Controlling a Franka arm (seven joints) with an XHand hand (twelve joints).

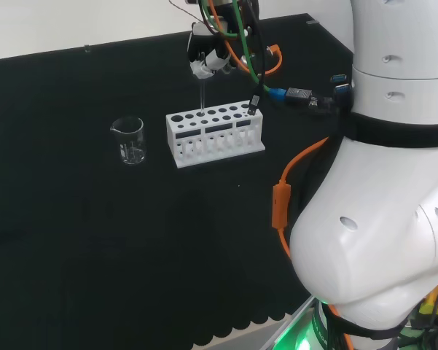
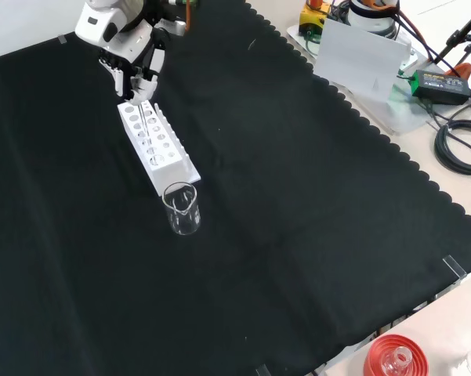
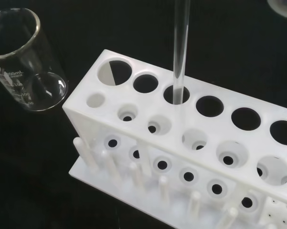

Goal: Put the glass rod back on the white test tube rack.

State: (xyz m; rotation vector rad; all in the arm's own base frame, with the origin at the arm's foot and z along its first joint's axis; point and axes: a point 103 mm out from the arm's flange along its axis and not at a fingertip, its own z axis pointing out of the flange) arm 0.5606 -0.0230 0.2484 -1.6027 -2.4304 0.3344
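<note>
Clear glass rod (image 3: 180,52), pinched in our black-and-white hand (image 1: 208,58), enters a hole of the white plastic test tube rack (image 3: 148,119) near the bench's far edge; we fear tilt jamming it.

Head view – behind the arm, looking over it; front view – opposite, looking down; wrist view – close-up. All share the white test tube rack (image 1: 215,131) (image 2: 157,144) (image 3: 191,143).

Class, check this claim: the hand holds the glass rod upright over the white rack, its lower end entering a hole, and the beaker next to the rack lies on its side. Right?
Not quite. The beaker stands upright, as the head view shows. The rest holds: the hand holds the glass rod upright, its lower end entering a hole of the white rack.
</note>
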